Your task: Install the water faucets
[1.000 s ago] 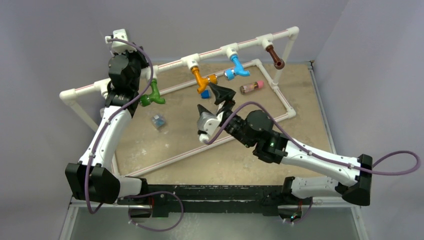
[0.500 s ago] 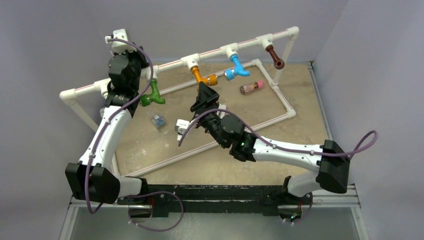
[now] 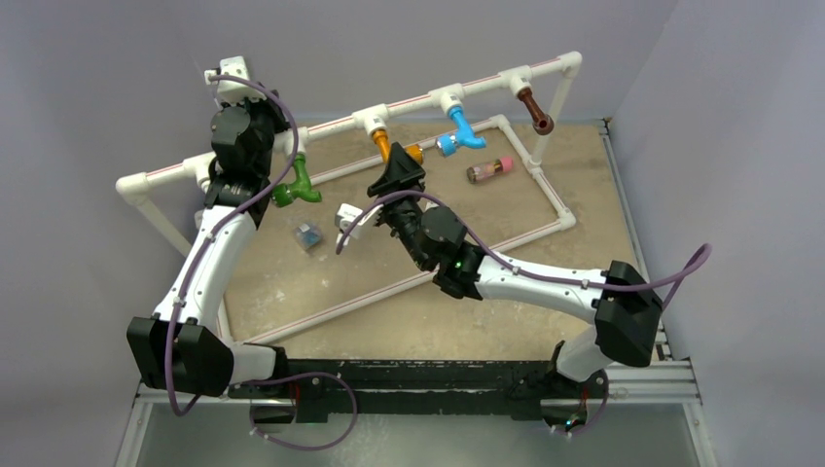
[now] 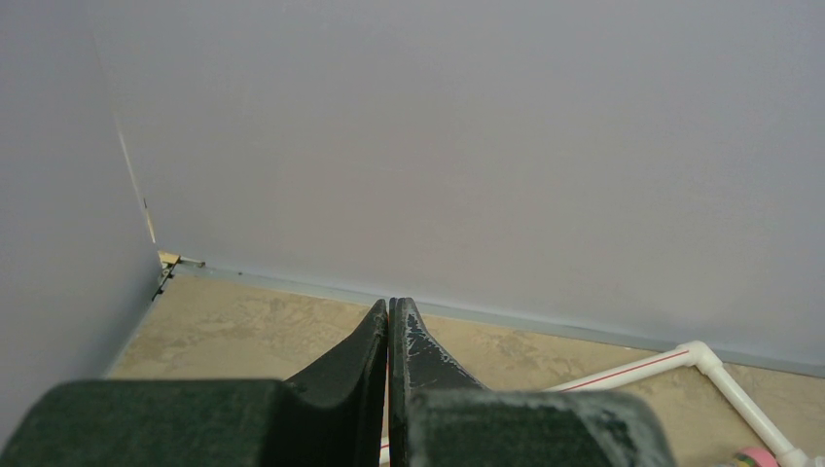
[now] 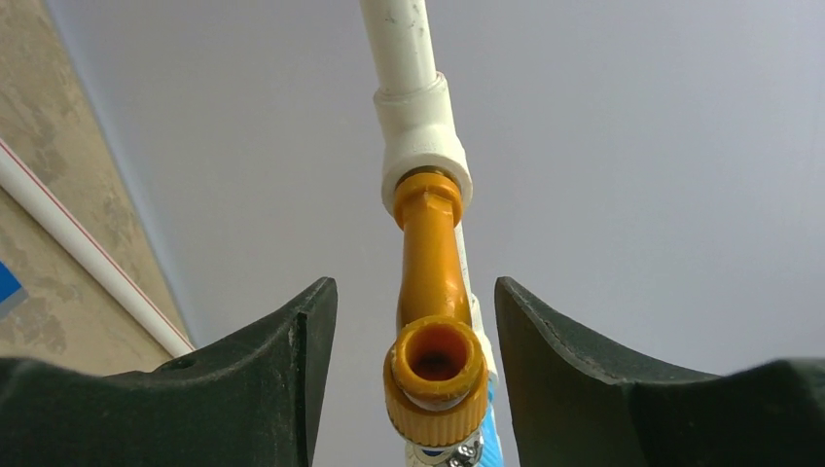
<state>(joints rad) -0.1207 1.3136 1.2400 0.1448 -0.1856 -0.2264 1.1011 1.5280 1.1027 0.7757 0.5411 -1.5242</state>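
Observation:
Four water faucets hang from white tee joints on the raised pipe rail: green (image 3: pixel 295 187), orange (image 3: pixel 394 149), blue (image 3: pixel 461 133) and brown (image 3: pixel 535 109). My right gripper (image 3: pixel 397 175) sits at the orange faucet's nozzle. In the right wrist view the orange faucet (image 5: pixel 433 360) hangs from its tee (image 5: pixel 420 136) between the two fingers of the right gripper (image 5: pixel 413 282), which is open, with a gap on each side and no contact. My left gripper (image 4: pixel 390 306) is shut on nothing and points at the back wall, by the rail's left end above the green faucet.
A clear cylinder with a pink end (image 3: pixel 489 169) lies on the board right of the blue faucet. A small dark blue piece (image 3: pixel 308 234) lies below the green faucet. A white pipe frame (image 3: pixel 556 206) runs round the board, and walls close in on three sides.
My right arm has swung left and toward the back, bringing its fingers to either side of the orange faucet, and the fingers have narrowed. The left arm has not moved.

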